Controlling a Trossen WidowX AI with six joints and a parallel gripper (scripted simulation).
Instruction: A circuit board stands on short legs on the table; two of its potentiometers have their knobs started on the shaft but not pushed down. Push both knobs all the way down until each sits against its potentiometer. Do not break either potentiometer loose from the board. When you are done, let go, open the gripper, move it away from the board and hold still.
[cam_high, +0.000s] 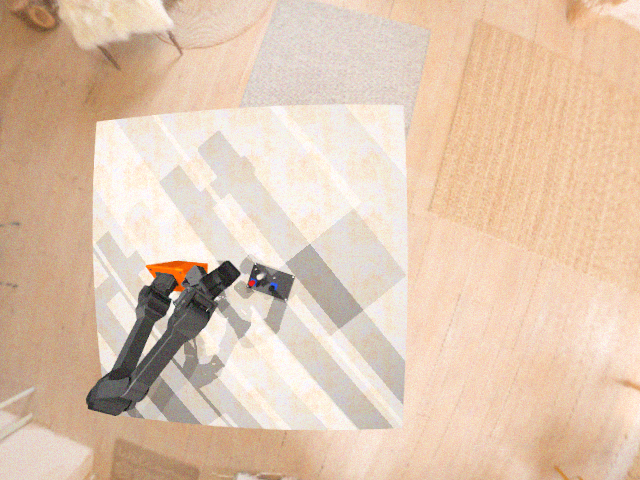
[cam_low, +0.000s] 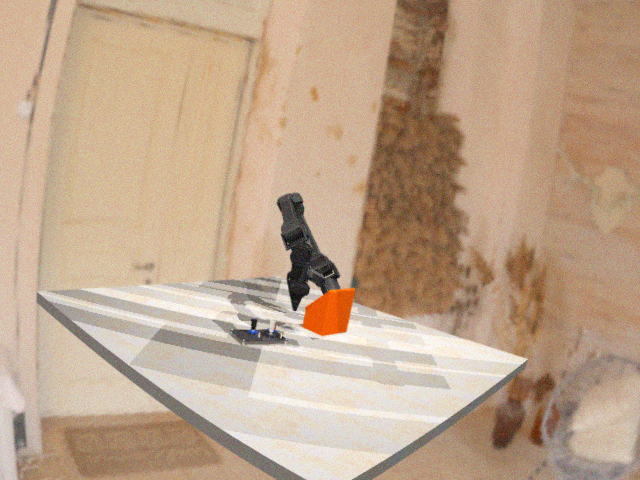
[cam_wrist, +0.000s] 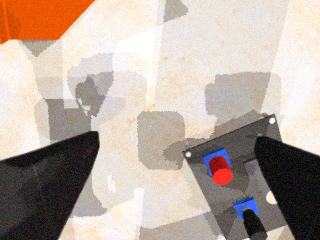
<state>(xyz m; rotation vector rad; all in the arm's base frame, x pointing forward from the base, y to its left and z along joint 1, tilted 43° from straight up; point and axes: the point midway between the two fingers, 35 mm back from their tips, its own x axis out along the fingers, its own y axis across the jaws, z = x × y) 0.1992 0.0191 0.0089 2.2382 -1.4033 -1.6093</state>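
Orange and solid-looking, a slant-sided block (cam_high: 178, 268) (cam_low: 330, 315) (cam_wrist: 40, 20) sits on the pale, patchy tabletop (cam_high: 310, 170) (cam_low: 330, 413) (cam_wrist: 125, 30) in the top view. At its 3 o'clock, apart from it, is the dark rectangular circuit board (cam_high: 281, 281) (cam_low: 258, 338) (cam_wrist: 215, 200). The red round knob (cam_high: 251, 283) (cam_wrist: 222, 175) is near the board's 9 o'clock edge; the black cylindrical knob (cam_high: 272, 289) (cam_low: 253, 324) (cam_wrist: 254, 225) lies at its 4 o'clock. The dark grey jointed arm (cam_high: 180, 325) (cam_low: 305, 248) bends at 7 o'clock of the board, and the black two-fingered pincer (cam_high: 218, 291) (cam_low: 295, 308) (cam_wrist: 177, 141) is off to the board's 8 o'clock.

From the exterior, the board stands low on the tabletop at the block's 8 o'clock. The black knob is upright over a blue square potentiometer (cam_high: 273, 284) (cam_low: 253, 332) (cam_wrist: 246, 207). The pincer points down, raised above the tabletop toward the board's 2 o'clock, touching neither board nor knobs.

The wrist view shows the pincer spread wide, holding nothing. The board lies toward 4 o'clock, partly behind one finger, with the red knob at 11 o'clock of the black one, over its own blue potentiometer (cam_wrist: 212, 156). A white round part (cam_wrist: 271, 197) is partly hidden at the black knob's 1 o'clock. Whether either knob is fully seated, I cannot tell.
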